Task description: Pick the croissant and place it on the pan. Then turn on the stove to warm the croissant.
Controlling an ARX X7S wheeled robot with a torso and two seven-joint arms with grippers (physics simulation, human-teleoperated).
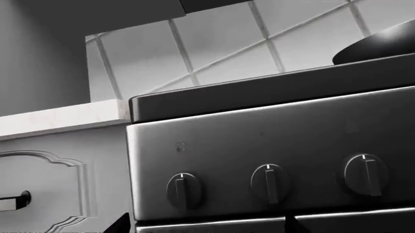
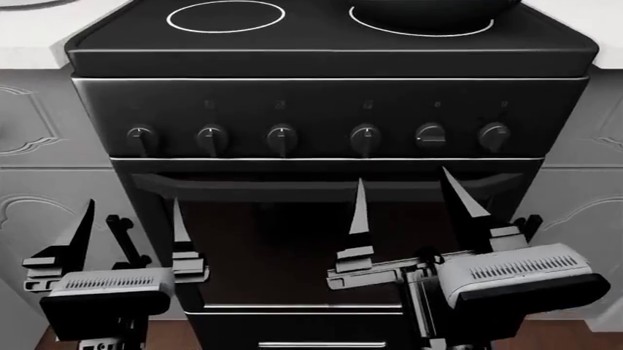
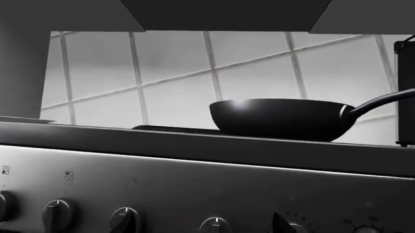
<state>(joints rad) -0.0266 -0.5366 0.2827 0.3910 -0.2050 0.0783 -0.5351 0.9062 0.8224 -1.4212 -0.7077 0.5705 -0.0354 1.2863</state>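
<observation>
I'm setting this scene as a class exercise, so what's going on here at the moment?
A two-armed robot faces a black stove with both arms low before the oven door. The left pincer and right pincer are open and empty. The pan sits on the stove's near right burner; its inside is hidden, so no croissant shows. One knob, second from right, points sideways while the others point up.

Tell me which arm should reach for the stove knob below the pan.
Right. The right gripper hangs open below the right-hand knobs, on the pan's side of the stove. The left gripper, also open, sits under the leftmost knobs, farther off.
</observation>
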